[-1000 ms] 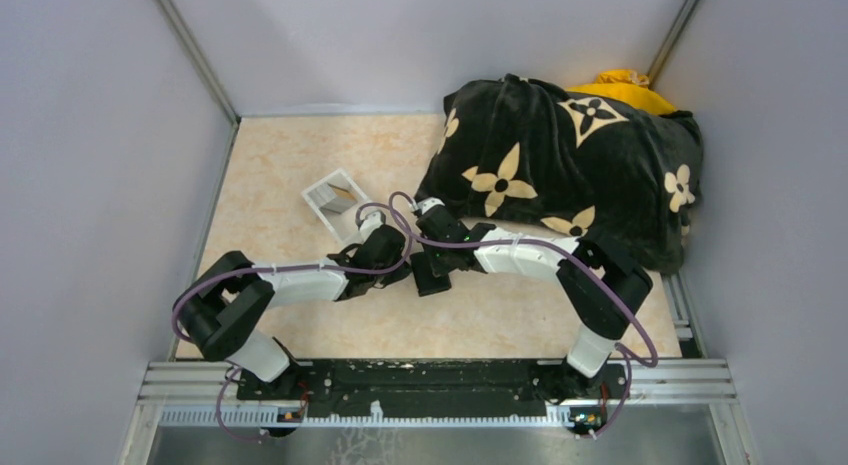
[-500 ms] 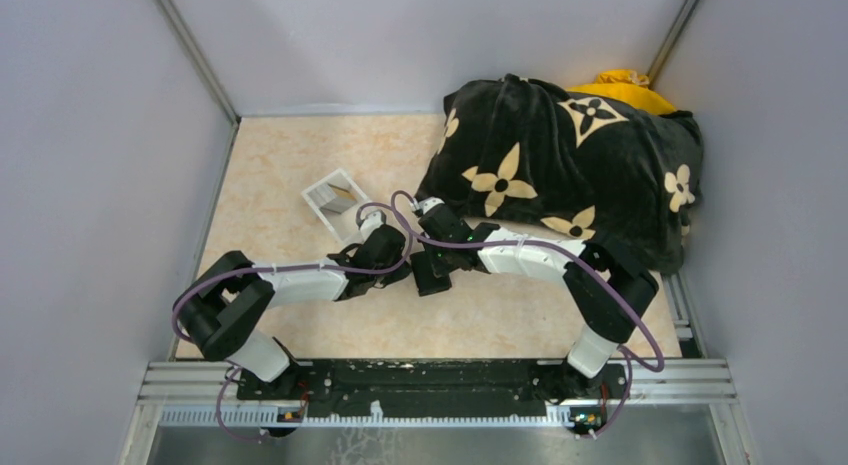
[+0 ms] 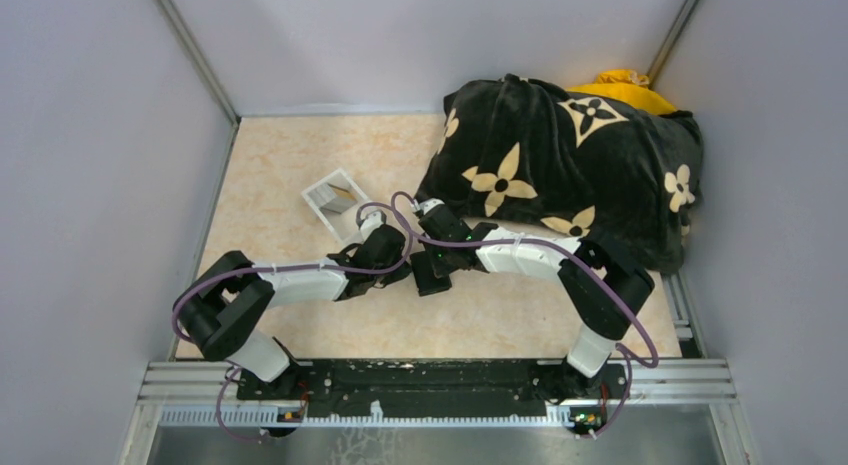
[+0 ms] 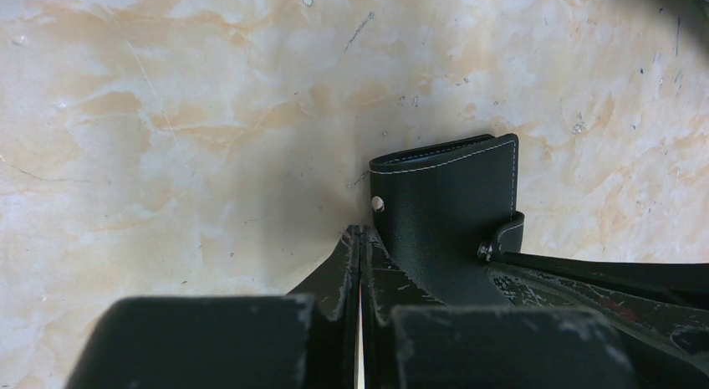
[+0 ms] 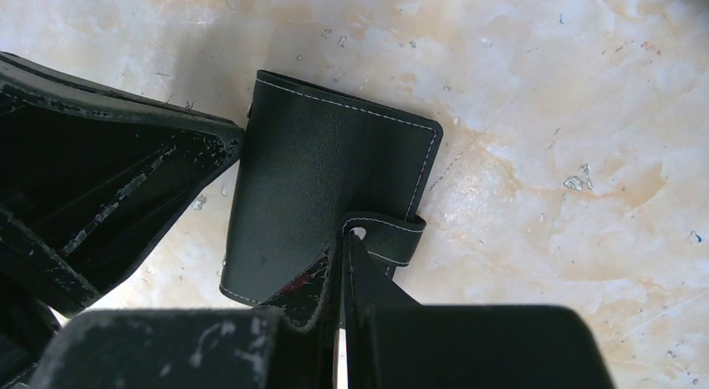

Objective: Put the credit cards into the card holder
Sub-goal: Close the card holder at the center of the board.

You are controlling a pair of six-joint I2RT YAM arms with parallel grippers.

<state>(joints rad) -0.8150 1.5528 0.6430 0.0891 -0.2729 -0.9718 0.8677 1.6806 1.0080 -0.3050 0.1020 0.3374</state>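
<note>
The card holder [image 3: 430,276] lies folded on the desk [image 3: 300,155], mid-frame in the top view, long axis roughly up-frame. Both hands are closed, holding nothing: right hand [image 5: 343,247] tips on its strap [image 5: 386,234], left hand [image 4: 360,238] tips against its left edge.

A lab test cell: plain grey panels [image 3: 90,135], aluminium framing [image 3: 200,57] around a marbled tabletop [image 3: 300,155].

The card holder [image 5: 322,171] is showing grained matt black leather, possibly imitation; the desk [image 5: 568,88] is looking smooth and marble-patterned; the upper-right cushion [image 3: 560,155] is looking plush.
</note>
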